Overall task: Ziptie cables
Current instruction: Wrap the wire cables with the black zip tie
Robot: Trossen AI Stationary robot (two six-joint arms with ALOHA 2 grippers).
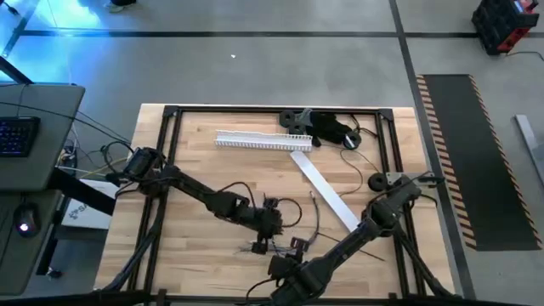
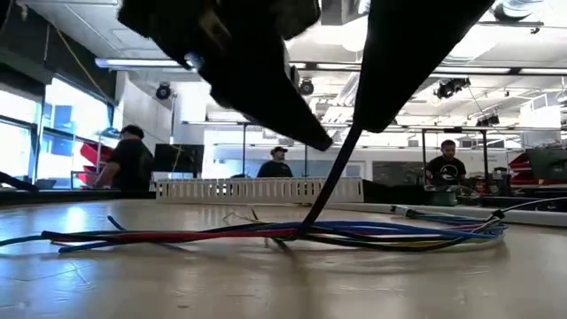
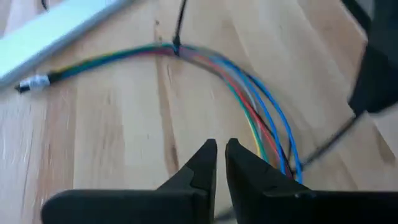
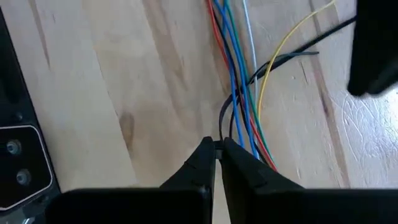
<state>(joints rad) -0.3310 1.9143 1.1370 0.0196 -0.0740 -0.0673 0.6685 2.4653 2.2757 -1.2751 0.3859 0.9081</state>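
Right pincer [image 4: 216, 144] is down low at the near edge of the table [image 1: 195, 144], its tips pressed almost together on a thin black tie strand [image 4: 222, 121]. As I read it, the strand loops round the cables [image 4: 239, 74], and the pincer holds its tail so the loop can be drawn tight. The cables lie flat on the wood just in front of those tips, a coloured bunch running together and splaying at the ends. Left pincer [image 3: 221, 148] hovers just over the same bunch from the other side, narrowed to a slit with nothing in it, probably ready to steady the wires. Farther back lie a flat white strip [image 1: 327, 197] and a slotted white strip [image 1: 255, 141], then a black gadget [image 1: 330, 127], all well clear. Beyond the table, people [image 2: 124, 159] stand about the room.
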